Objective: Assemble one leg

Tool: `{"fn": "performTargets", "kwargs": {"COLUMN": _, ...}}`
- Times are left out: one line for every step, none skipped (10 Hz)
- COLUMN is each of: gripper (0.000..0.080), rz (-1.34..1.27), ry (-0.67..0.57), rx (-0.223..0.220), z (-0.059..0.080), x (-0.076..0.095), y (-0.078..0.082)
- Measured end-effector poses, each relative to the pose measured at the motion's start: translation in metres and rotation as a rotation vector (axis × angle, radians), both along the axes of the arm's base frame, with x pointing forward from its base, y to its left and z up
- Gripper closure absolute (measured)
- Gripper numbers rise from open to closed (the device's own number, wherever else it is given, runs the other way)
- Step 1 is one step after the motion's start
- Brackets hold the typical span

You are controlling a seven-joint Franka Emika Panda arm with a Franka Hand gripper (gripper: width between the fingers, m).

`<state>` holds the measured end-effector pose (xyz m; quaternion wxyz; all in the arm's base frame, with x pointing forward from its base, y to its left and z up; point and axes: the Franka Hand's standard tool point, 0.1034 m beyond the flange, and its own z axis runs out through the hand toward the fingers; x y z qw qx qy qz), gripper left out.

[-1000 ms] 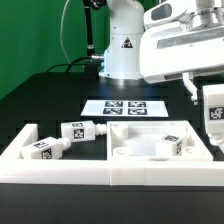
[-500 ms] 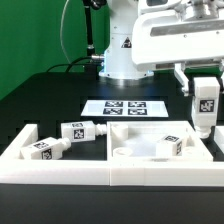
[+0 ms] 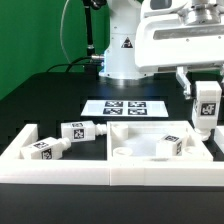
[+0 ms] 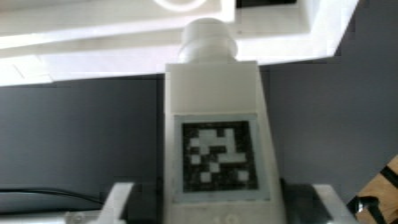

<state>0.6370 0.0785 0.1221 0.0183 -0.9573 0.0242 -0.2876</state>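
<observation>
Gripper (image 3: 205, 88) pinches one leg (image 3: 207, 108) by its upper end, stub pointing down above the white panel (image 3: 150, 166).

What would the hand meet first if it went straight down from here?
The leg held in the hand leads: its stub would likely touch the white panel near its corner on the exterior view's right. Hole alignment is unclear.

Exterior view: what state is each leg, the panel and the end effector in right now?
end effector: shut on the held leg
held leg: upright in the air, stub down, above the panel's edge
panel: lying flat
leg on the panel: resting there; whether it is attached, cannot tell
leftmost leg: lying on its side, loose
second leg: lying on its side, loose
</observation>
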Motion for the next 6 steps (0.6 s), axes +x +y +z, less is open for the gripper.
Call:
{"fn": "performTargets", "kwargs": {"gripper": 0.0512, "rz": 0.0, "ry": -0.007, "rx": -0.007, "z": 0.0, "x": 0.0, "y": -0.005}}
{"fn": "performTargets", "kwargs": {"gripper": 0.0512, "rz": 0.0, "ry": -0.005, "rx": -0.007, "z": -0.001, "x": 0.0, "y": -0.005}}
{"fn": "performTargets", "kwargs": {"gripper": 0.0512, "rz": 0.001, "ry": -0.005, "rx": -0.007, "z": -0.001, "x": 0.0, "y": -0.005}}
{"fn": "performTargets", "kwargs": {"gripper": 0.0512, "rz": 0.0, "ry": -0.005, "rx": -0.009, "z": -0.002, "x": 0.0, "y": -0.006}}
{"fn": "performTargets", "kwargs": {"gripper": 0.0512, "rz": -0.004, "ry": -0.01, "rx": -0.015, "z": -0.007, "x": -0.001, "y": -0.01}}
{"fn": "performTargets", "kwargs": {"gripper": 0.0512, "rz": -0.005, "ry": -0.004, "rx": -0.017, "z": -0.011, "x": -0.002, "y": -0.012}}
